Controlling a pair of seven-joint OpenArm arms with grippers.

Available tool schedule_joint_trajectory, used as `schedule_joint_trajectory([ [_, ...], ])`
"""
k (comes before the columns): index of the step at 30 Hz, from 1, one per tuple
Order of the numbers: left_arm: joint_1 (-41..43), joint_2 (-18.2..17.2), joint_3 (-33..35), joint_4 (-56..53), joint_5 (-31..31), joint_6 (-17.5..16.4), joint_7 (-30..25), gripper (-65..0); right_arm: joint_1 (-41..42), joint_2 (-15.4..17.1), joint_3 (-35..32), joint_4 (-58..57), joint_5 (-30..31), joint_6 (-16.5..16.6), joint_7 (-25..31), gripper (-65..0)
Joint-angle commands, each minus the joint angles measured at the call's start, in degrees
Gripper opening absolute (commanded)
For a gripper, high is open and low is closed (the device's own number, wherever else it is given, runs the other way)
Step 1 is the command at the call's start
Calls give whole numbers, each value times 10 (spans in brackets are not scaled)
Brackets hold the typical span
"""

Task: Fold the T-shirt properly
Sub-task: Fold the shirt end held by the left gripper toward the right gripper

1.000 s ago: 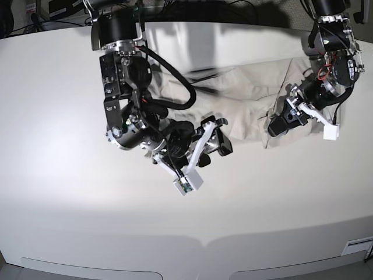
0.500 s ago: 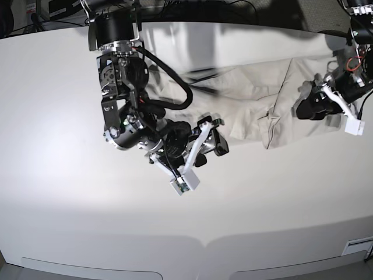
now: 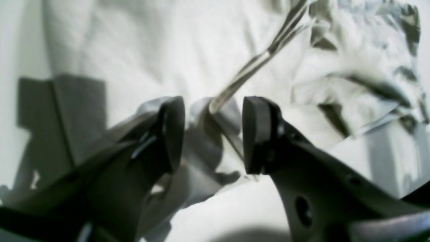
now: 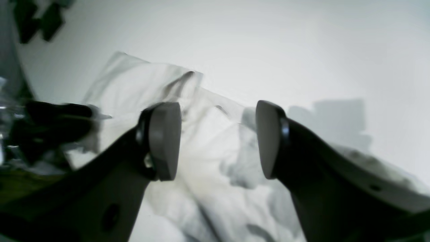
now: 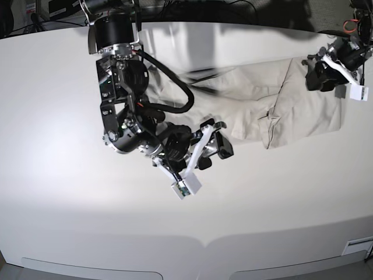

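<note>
The T-shirt [image 5: 274, 108] is lying wrinkled and half-folded on the white desk [image 5: 58, 192], my right arm's black cable [image 5: 175, 87] crossing it; both my fingers [image 3: 174, 134] are hanging released.

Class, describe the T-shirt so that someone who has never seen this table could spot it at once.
Start at the wide white table and look to its far side, between the two robot arms. There lies the T-shirt, a wrinkled stretch of soft beige cloth. It is the only fabric there, and darker than the tabletop.

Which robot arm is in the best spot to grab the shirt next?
Probably the right: its open claw hovers at the T-shirt edge, while the left claw, also open, sits near the far corner.
</note>
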Motion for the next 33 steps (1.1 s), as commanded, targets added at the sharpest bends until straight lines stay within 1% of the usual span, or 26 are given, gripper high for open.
schedule_joint_trajectory([
  [1, 2, -3, -3, 6, -5, -2, -9, -375, 13, -5, 0, 10, 14, 2, 7, -299],
  [13, 1, 90, -3, 6, -1, -4, -13, -375, 13, -4, 0, 10, 14, 2, 7, -299],
  [14, 1, 97, -3, 6, -3, -6, -13, -375, 13, -4, 0, 10, 14, 2, 7, -299],
  [16, 2, 111, -3, 6, -16, -25, -11, -375, 13, 1, -1, 10, 16, 2, 8, -299],
  [20, 2, 133, -3, 6, -62, -25, 19, -375, 16, 17, -1, 10, 17, 2, 7, -299],
  [24, 2, 144, -3, 6, -147, -25, 64, -375, 22, 33, -1, 10, 17, 2, -4, -299],
  [28, 2, 147, -3, 7, -224, -25, 101, -375, 25, 44, -1, 10, 17, 2, -7, -299],
  [31, 1, 147, -3, 8, -289, -25, 123, -375, 25, 43, -1, 10, 16, 2, -12, -299],
  [33, 1, 147, -3, 16, -303, -25, 132, -375, 25, 44, 0, 10, 16, 2, -25, -299],
])
